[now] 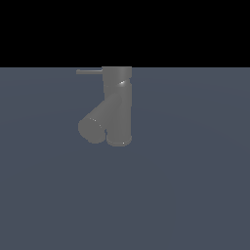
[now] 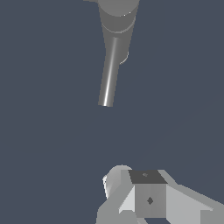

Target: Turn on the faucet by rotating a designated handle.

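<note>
The faucet point(image 1: 118, 105) is a dull grey Y-shaped body on the blue-grey floor, with its thick spout point(image 1: 93, 126) branching off towards the exterior view's left. The handle point(image 1: 89, 72), a thin grey rod, sticks out sideways from the top of the upright cylinder. No gripper shows in the exterior view. The wrist view looks down on the faucet top point(image 2: 117, 13) and along the handle point(image 2: 109, 74). My gripper point(image 2: 142, 177) shows only partly at the picture's edge, well apart from the handle's free tip, touching nothing. Its fingers are cut off, so their spacing is unclear.
A flat blue-grey floor point(image 1: 195, 185) surrounds the faucet, with a black background behind it. No other object is in view.
</note>
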Robot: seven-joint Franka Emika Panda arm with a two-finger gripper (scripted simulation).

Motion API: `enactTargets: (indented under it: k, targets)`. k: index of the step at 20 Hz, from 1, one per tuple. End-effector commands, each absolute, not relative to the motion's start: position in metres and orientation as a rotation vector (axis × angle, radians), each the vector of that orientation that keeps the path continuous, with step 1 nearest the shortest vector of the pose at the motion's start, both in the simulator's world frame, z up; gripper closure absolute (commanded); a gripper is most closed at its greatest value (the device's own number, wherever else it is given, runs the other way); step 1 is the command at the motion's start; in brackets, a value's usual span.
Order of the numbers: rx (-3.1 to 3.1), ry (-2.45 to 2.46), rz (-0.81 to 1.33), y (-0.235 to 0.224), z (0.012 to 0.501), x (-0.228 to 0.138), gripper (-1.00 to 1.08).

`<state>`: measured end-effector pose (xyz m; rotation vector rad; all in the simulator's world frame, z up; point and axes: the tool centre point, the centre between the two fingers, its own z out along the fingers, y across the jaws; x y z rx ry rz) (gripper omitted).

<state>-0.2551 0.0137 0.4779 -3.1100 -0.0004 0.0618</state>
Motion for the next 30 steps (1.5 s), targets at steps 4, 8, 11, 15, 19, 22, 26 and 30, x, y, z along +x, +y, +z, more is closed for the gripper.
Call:
enactTargets:
  k: [4,8,11,15,19,22,26,30]
  targets:
    - [-3.112,-0.005,0.064,0.014,0.477,-0.254,1.08]
    - [-3.119,-0.028,0.075,0.013,0.473,-0.248,1.08]
    - [-3.123,-0.042,0.078,0.013,0.472,-0.247,1.08]
    - [-3.121,-0.034,0.078,0.013,0.472,-0.247,1.08]
    - [-3.113,0.000,0.079,0.014,0.472,-0.241,1.08]
    - [-3.103,0.045,0.082,0.016,0.472,-0.234,1.08]
    - [-3.083,0.129,0.088,0.018,0.471,-0.221,1.08]
    - [-3.054,0.242,0.099,0.022,0.469,-0.203,1.08]
